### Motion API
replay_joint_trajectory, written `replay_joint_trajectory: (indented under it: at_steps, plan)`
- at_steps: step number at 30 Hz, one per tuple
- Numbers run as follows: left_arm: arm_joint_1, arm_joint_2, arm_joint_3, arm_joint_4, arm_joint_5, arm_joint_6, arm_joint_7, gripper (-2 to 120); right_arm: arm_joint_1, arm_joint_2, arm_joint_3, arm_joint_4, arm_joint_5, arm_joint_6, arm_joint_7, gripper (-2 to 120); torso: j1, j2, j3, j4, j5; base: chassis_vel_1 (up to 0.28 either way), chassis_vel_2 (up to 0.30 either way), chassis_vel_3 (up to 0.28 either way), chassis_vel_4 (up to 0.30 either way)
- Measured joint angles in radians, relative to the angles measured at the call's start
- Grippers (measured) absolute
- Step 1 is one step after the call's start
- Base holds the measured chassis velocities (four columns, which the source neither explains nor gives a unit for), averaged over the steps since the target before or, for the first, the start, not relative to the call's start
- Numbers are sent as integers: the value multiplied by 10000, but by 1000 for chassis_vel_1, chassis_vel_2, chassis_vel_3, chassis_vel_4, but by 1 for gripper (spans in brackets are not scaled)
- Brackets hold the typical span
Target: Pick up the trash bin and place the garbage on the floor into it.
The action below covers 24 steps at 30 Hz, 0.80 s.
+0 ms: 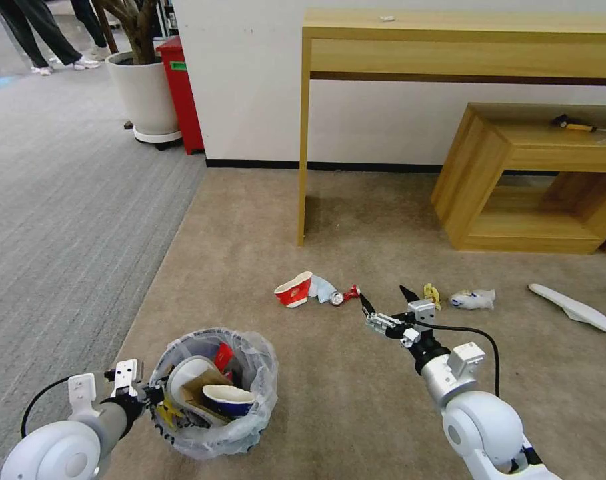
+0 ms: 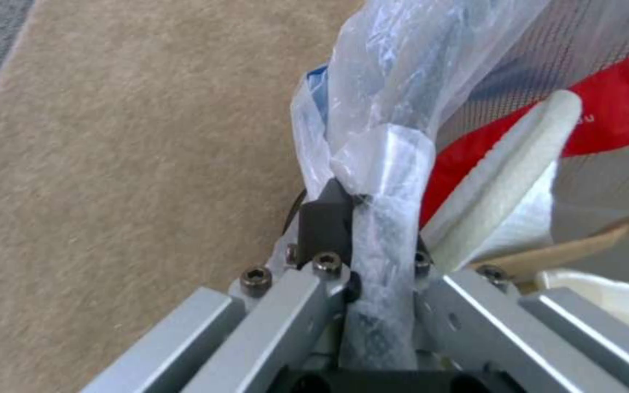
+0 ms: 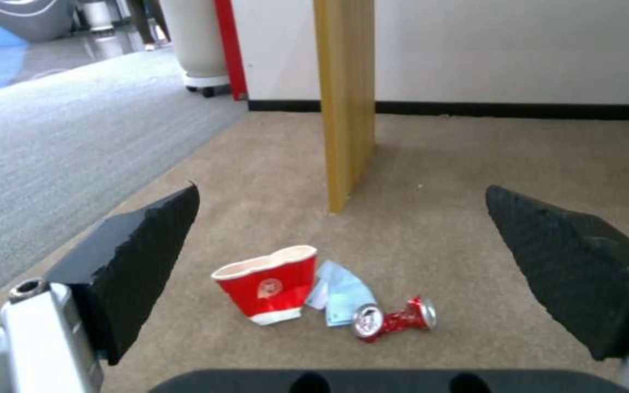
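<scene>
The trash bin (image 1: 213, 393), lined with a crinkled clear bag, sits low at my left and holds a white slipper, cardboard and a red wrapper. My left gripper (image 1: 157, 397) is shut on its rim and bag (image 2: 373, 180). Whether the bin rests on the floor I cannot tell. Garbage lies on the beige floor (image 1: 356, 400): a red paper cup (image 1: 294, 290), a pale blue paper (image 1: 323, 288), a crushed can (image 1: 343, 295), a yellow scrap (image 1: 432, 294), a clear packet (image 1: 473, 299) and a white slipper (image 1: 573, 308). My right gripper (image 1: 383, 300) hangs open just right of the can (image 3: 391, 319), facing the cup (image 3: 271, 286).
A tall wooden table leg (image 1: 303, 147) stands behind the litter, with a low wooden shelf (image 1: 516, 180) to its right. A white planter (image 1: 143, 93) and a red box (image 1: 179, 93) stand at the back left beside grey striped carpet (image 1: 63, 200).
</scene>
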Motion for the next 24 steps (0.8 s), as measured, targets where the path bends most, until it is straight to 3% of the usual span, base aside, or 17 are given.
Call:
replay_joint_trajectory:
  at_steps: [7, 18, 24]
  plan:
    - [-87, 19, -63, 131, -10, 0, 52, 0, -27, 54, -17, -26, -26, -1, 2, 100, 1, 0, 0, -2, -5, -142, 35, 123, -50]
    - [-158, 32, -157, 338, -29, 0, 142, 0, -55, 110, -83, -103, -70, -17, 12, 100, 2, 0, 1, 0, -12, -202, 241, 208, -229]
    - [-230, 169, -536, 580, -172, -1, 282, 0, 557, 3, -457, -675, 1165, -785, 681, 100, 6, 0, 5, 2, -5, -244, 203, 219, -214]
